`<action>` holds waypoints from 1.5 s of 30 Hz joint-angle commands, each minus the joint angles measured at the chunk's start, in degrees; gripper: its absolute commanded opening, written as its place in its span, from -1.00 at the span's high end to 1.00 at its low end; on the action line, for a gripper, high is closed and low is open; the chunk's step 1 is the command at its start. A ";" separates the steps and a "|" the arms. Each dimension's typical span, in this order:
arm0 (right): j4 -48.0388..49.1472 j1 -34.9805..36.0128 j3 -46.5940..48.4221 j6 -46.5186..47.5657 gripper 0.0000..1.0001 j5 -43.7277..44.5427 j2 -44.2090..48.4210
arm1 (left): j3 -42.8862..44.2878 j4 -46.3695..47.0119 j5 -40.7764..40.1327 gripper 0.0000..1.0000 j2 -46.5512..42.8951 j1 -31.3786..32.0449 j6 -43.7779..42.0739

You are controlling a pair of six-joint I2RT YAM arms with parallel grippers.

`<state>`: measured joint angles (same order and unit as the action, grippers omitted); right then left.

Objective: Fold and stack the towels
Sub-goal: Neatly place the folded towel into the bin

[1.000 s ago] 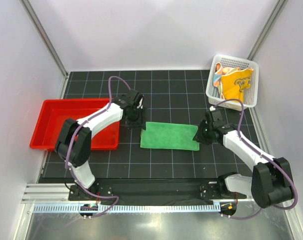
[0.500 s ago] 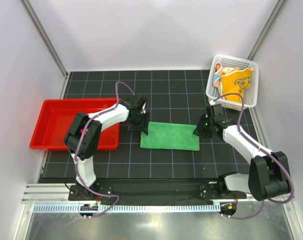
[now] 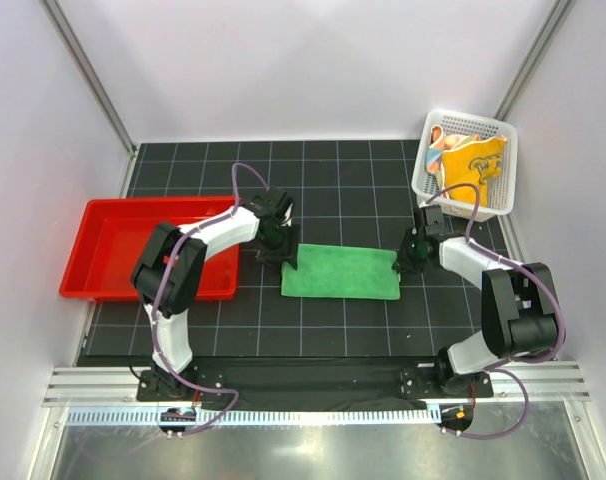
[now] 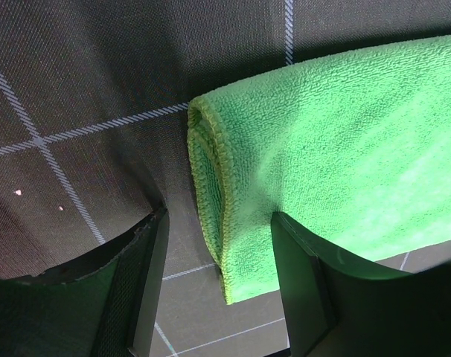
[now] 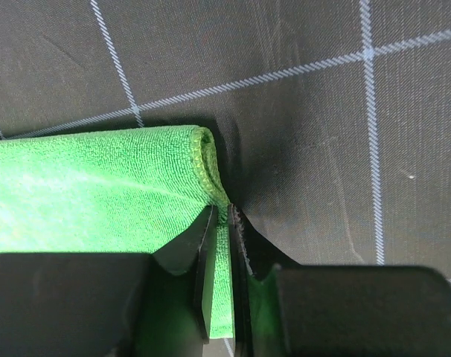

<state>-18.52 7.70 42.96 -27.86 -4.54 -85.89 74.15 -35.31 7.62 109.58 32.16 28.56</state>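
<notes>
Green towel (image 3: 340, 271) lies flat on black grid mat (image 3: 333, 190), folded double, long axis L-R. L gripper (image 4: 219, 253) is at towel's far-left corner, jaws apart and straddling the left hem, one finger on the mat just outside it and the other over the cloth, no grip. R gripper (image 5: 222, 223) is at towel's far-right corner, jaws nearly together w/ the hem pinched btwn them. Other towels (image 3: 471, 165) sit crumpled in white mesh basket (image 3: 469, 117) beyond towel's right end, and red tray (image 3: 148, 295) is near towel's left end.
</notes>
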 commanded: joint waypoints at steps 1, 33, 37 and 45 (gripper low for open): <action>1.82 -0.50 -0.42 2.28 0.64 3.39 1.86 | 1.17 2.00 1.26 -0.22 0.98 -0.17 0.97; -6.34 -0.76 3.18 1.84 -0.46 -0.83 20.40 | -2.69 6.57 6.80 1.00 0.64 0.00 9.59; -8.36 -0.85 3.44 2.10 -0.73 -1.00 24.18 | -1.47 3.68 4.34 1.00 -1.65 0.01 9.59; -10.04 -0.76 4.68 2.28 -1.00 -0.74 27.53 | 5.11 -4.76 -2.86 1.00 -3.67 0.53 9.24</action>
<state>-27.59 7.09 44.91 -26.26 -5.69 -59.57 75.35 -35.24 9.80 109.91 32.29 37.71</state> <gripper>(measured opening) 0.996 0.034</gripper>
